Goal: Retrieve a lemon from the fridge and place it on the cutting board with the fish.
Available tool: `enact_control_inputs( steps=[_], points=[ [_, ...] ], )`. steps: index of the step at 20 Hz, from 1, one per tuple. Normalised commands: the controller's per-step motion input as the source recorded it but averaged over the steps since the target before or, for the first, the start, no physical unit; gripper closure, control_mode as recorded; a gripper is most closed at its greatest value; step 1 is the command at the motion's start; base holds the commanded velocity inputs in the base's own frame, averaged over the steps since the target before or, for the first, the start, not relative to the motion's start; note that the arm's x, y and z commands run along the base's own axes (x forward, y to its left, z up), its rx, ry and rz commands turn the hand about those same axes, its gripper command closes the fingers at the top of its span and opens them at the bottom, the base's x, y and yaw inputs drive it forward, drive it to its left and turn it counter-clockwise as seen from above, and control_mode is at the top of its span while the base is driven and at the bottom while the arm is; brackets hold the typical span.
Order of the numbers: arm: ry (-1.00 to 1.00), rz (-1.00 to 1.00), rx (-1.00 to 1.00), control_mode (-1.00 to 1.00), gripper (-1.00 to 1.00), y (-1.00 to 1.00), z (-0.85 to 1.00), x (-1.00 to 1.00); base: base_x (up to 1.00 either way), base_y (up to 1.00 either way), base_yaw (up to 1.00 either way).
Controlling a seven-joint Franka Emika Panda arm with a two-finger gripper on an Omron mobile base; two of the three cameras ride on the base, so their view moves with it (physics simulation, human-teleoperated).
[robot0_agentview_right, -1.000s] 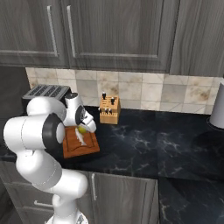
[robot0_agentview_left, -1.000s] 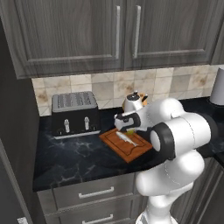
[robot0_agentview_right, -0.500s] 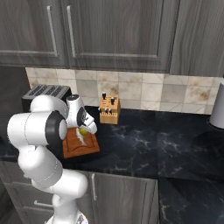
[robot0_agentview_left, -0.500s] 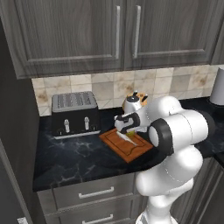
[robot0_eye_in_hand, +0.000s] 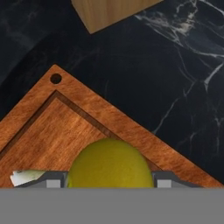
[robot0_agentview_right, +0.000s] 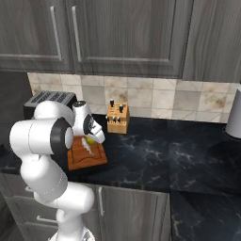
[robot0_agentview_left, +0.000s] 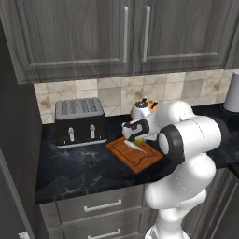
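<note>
lemon (robot0_eye_in_hand: pixel 109 162) sits between the two fingers of the hand (robot0_eye_in_hand: pixel 105 183), gripped, just above the board (robot0_eye_in_hand: pixel 48 131). in the right base view the lemon (robot0_agentview_right: pixel 88 140) shows yellow under the hand (robot0_agentview_right: pixel 91 140), over the board's (robot0_agentview_right: pixel 87 157) back part. fish (robot0_agentview_left: pixel 134 145) lies pale and slim on the board (robot0_agentview_left: pixel 135 156). board rests on the dark tabletop (robot0_agentview_left: pixel 74 170), toaster (robot0_agentview_left: pixel 80 121) to its left, knife block (robot0_agentview_right: pixel 117 118) behind.
</note>
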Motion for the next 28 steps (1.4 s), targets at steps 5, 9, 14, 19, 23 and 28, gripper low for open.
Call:
enact_control_inputs(
  steps=[5, 9, 14, 19, 23, 28],
  points=[
    [0.0, 0.0, 0.0, -1.0, -1.0, 0.0, -0.05, 0.0, 0.0, 0.0, 0.0],
    [0.0, 0.0, 0.0, -1.0, -1.0, 0.0, -0.04, 0.0, 0.0, 0.0, 0.0],
    [0.0, 0.0, 0.0, -1.0, -1.0, 0.0, -0.01, 0.0, 0.0, 0.0, 0.0],
    [0.0, 0.0, 0.0, -1.0, -1.0, 0.0, 0.0, 0.0, 0.0, 0.0, 0.0],
    [0.0, 0.0, 0.0, -1.0, -1.0, 0.0, 0.0, 0.0, 0.0, 0.0, 0.0],
    [0.03, -0.06, 0.0, -1.0, -1.0, 0.0, 0.0, -0.07, 0.0, 0.0, 0.0]
  ],
)
